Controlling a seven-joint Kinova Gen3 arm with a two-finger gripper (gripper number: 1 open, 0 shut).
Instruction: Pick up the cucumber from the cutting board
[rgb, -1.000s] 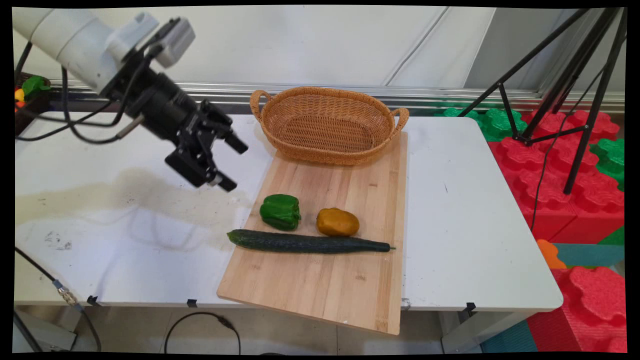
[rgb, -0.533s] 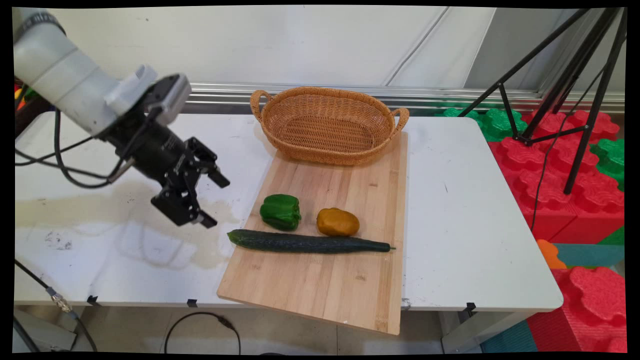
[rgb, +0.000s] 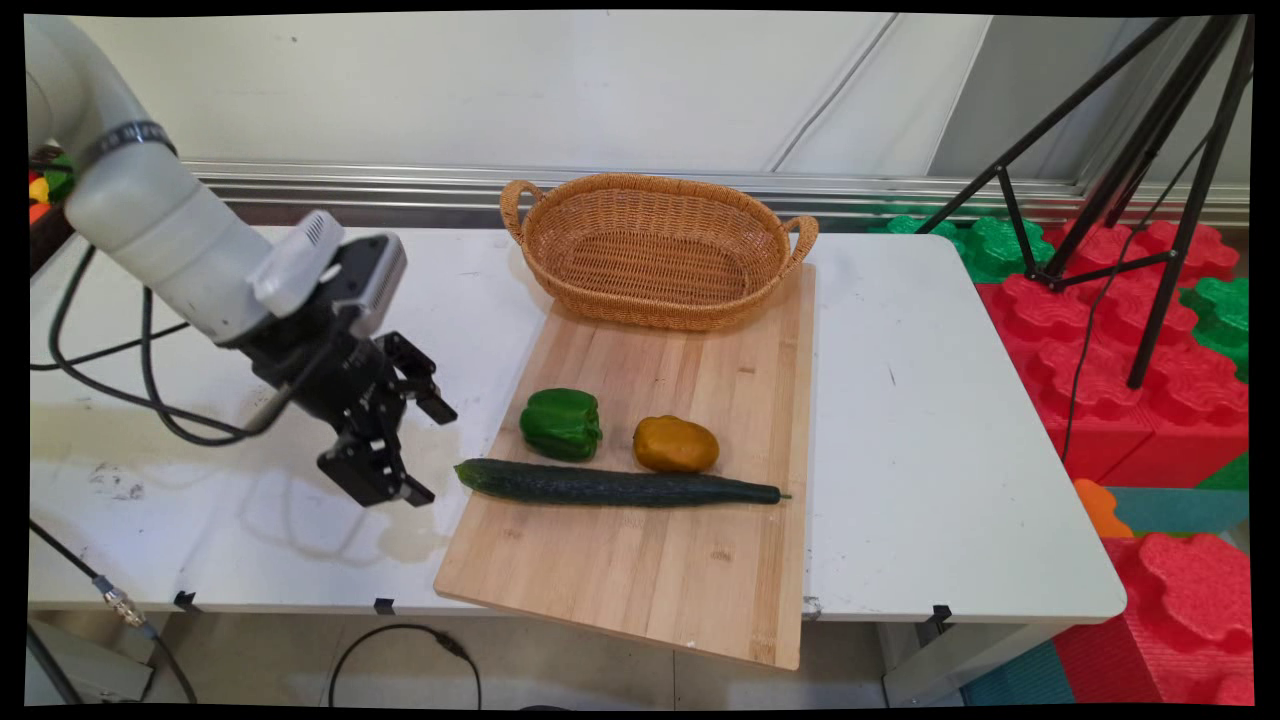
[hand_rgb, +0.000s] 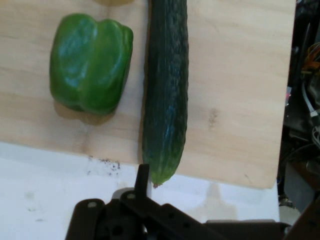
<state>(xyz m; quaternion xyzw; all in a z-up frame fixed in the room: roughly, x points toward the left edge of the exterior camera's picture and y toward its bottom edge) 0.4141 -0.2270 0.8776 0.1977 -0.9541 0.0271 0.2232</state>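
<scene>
My black gripper (rgb: 432, 452) hangs open low over the white table (rgb: 930, 450), just left of the wooden cutting board (rgb: 650, 570). Its fingers point toward the left tip of a long dark green cucumber (rgb: 610, 487), a short gap away, with nothing between them. In the hand view the cucumber (hand_rgb: 166, 90) runs straight up from just above the linkage, its tip overhanging the board's edge (hand_rgb: 235, 155). A green bell pepper (rgb: 561, 423) lies just behind the cucumber, and the hand view shows the pepper (hand_rgb: 90, 62) to its left. A yellow-brown vegetable (rgb: 675, 444) sits right of the pepper.
An empty wicker basket (rgb: 650, 260) stands at the board's far end. Black cables (rgb: 120, 390) hang from the arm at the left. A black tripod (rgb: 1150, 200) and red and green foam blocks (rgb: 1150, 400) stand beyond the table's right edge.
The gripper has come down and toward the table's near side, ending close to the cucumber's left tip. Its fingers stayed open. The vegetables and basket have not moved.
</scene>
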